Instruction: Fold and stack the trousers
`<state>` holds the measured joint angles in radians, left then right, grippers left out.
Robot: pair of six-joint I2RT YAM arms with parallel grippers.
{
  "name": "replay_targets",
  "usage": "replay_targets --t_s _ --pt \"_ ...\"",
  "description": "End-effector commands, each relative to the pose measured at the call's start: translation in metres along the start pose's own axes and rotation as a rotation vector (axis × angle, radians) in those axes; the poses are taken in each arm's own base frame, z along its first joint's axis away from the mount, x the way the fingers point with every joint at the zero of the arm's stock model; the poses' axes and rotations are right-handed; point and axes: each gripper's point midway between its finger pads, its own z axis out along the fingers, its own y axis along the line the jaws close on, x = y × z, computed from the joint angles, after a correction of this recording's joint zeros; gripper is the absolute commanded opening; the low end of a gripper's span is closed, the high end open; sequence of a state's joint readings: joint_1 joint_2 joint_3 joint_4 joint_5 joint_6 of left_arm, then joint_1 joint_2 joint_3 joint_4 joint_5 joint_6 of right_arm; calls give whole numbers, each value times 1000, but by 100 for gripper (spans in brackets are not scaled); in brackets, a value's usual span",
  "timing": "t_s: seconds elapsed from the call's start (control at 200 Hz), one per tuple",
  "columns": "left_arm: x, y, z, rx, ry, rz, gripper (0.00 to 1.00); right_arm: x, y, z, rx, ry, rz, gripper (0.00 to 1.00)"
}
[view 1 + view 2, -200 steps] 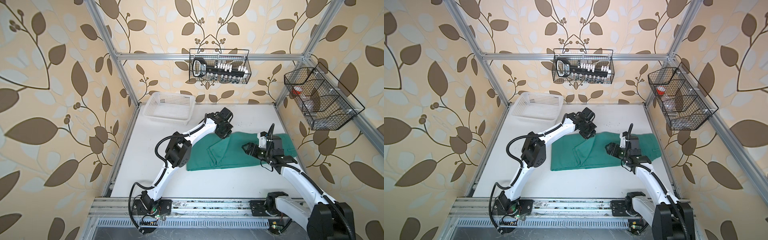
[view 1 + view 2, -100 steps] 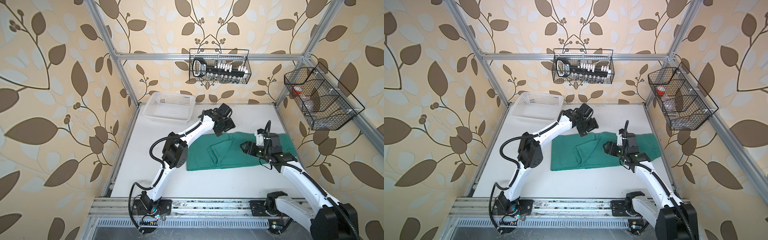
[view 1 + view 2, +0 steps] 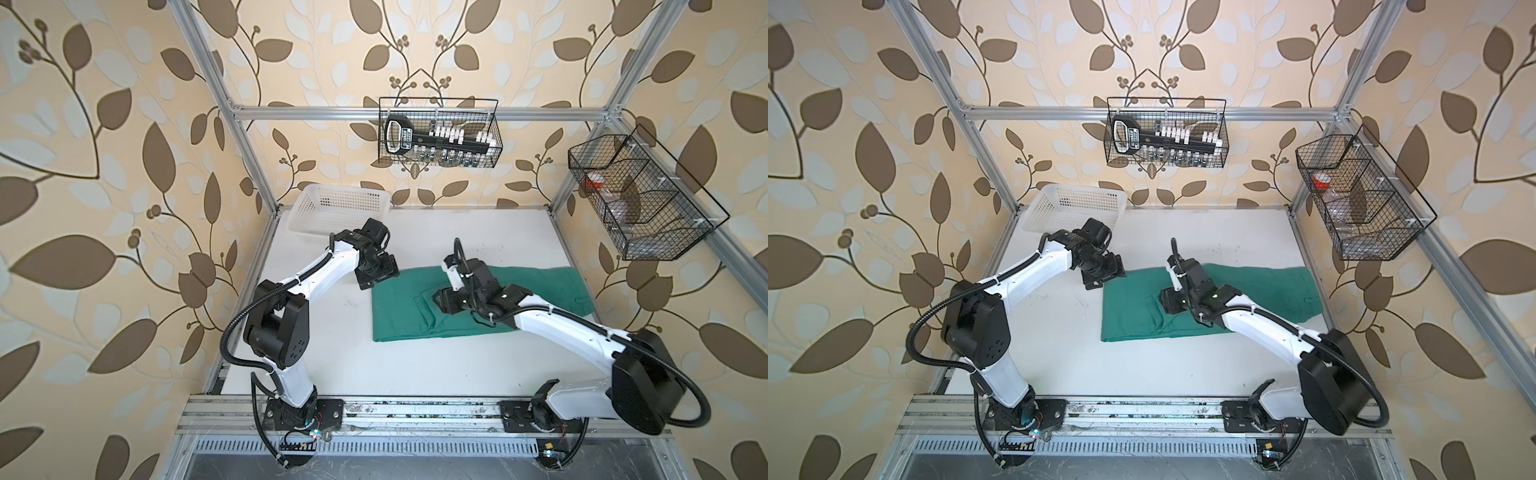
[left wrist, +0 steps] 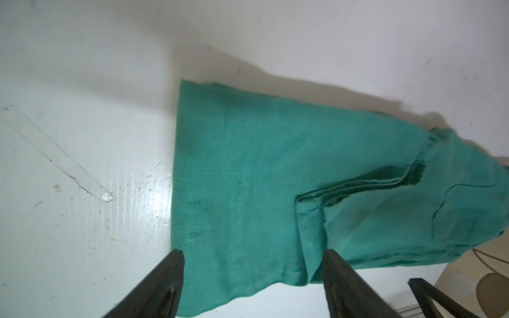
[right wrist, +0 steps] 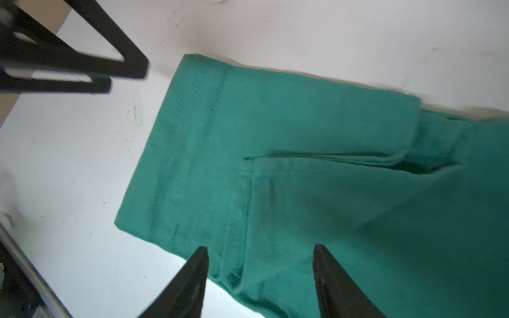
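White tabletop: trousers lay flat, folded, from centre toward 3 o'clock. Left gripper had just let go, fingers spread, at cloth's 10 o'clock corner. Right gripper also spread, holding nothing, had moved over middle. I judged this fold laid, next one pending.

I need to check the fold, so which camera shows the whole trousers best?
A top view: the trousers lie nearly whole on the table, only the right arm crossing them; both top views match. The right wrist view shows just the folded end, close up.
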<state>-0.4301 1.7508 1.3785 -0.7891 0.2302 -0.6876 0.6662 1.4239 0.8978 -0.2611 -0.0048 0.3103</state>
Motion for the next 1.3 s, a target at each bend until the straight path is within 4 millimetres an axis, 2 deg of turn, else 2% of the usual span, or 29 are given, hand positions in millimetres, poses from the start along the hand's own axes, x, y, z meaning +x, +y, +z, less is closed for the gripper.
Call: replay_targets --t_s 0.0,0.12,0.255,0.395,0.525,0.63,0.77,1.0,1.15,1.295 --pt "10 -17 13 129 80 70 75 -17 15 19 8 -15 -107 55" --pt "17 -7 32 136 141 45 69 -19 22 45 12 37 -176 48" --pt "20 16 44 104 165 1 64 -13 25 69 49 95 -275 47" --pt "26 25 52 107 184 -11 63 -7 20 90 129 145 -382 47" --pt "31 33 65 109 213 -28 62 9 10 104 206 212 -447 47" --pt "31 41 69 102 221 -41 62 10 0 102 268 214 -469 46" --pt "32 46 76 97 237 -48 61 18 -16 91 375 234 -529 45" --pt "34 51 82 81 258 -39 61 36 -47 55 524 270 -521 43" --pt "33 54 84 75 264 -33 60 52 -68 11 617 282 -427 42" --pt "33 56 86 74 272 -31 60 84 -84 -27 655 301 -232 43"
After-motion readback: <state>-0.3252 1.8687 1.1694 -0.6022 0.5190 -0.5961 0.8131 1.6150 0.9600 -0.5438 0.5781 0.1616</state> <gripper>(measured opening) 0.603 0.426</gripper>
